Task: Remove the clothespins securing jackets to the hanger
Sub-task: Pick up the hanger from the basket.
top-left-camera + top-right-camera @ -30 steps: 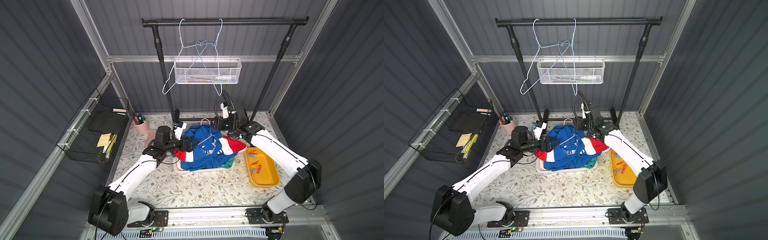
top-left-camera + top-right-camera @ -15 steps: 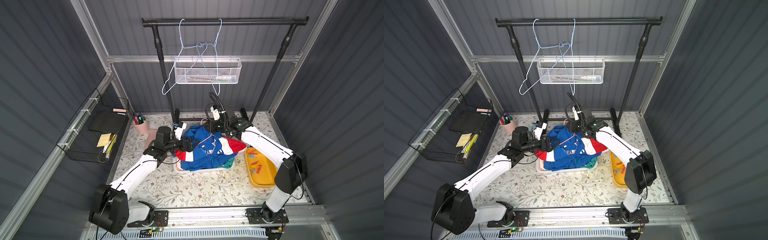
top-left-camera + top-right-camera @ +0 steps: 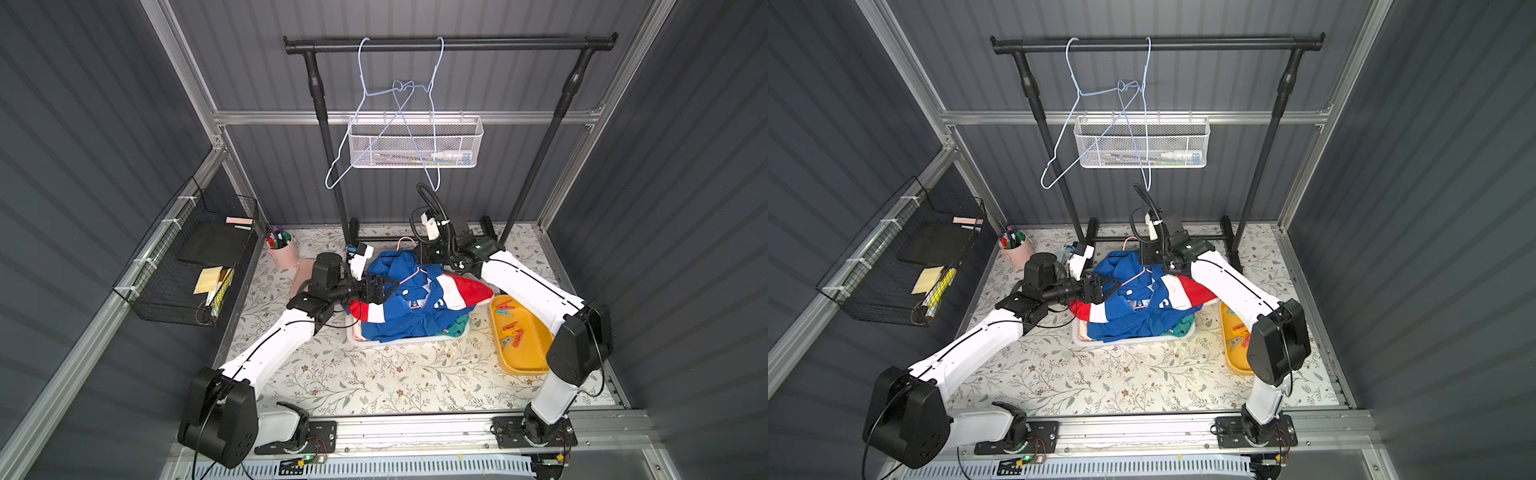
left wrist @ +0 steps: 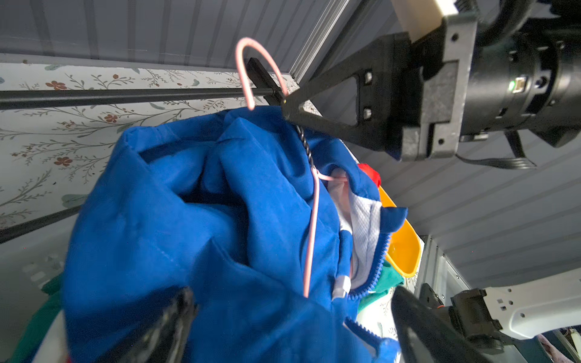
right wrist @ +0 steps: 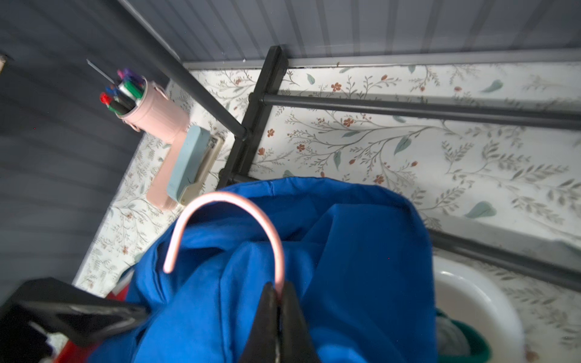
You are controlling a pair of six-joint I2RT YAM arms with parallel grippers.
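In both top views a floral-patterned surface [image 3: 374, 374] lies inside a booth of dark grey ribbed walls. A black clothes rail [image 3: 449, 43] at the back carries two pale blue wire hangers [image 3: 402, 86], with a white mesh basket [image 3: 415, 141] behind them and a black wire basket [image 3: 187, 257] on the side wall. The jackets [image 3: 415, 299] are heaped in a white tub [image 3: 415, 340] at the middle, the blue, white and red one on top. Just beside it a yellow tray [image 3: 523, 353] holds loose clothespins [image 3: 511, 328], mostly red. The left gripper [image 3: 384, 289] stands spread wide at the heap's edge, and the right gripper [image 3: 428, 253] is at its far side. In the left wrist view the left gripper's fingers [image 4: 176, 320] are far apart with blue cloth between them, clamping nothing. Ahead, the right gripper [image 4: 286, 108] is pinched tight on the pink hanger [image 4: 311, 226] where its hook meets the twisted neck. In the right wrist view the right gripper [image 5: 278, 292] has its fingertips pressed together on the pink wire at the foot of the hook, above blue cloth. A pink pen cup [image 5: 151, 110] and a pale blue stapler [image 5: 195, 163] sit near the rail's foot.
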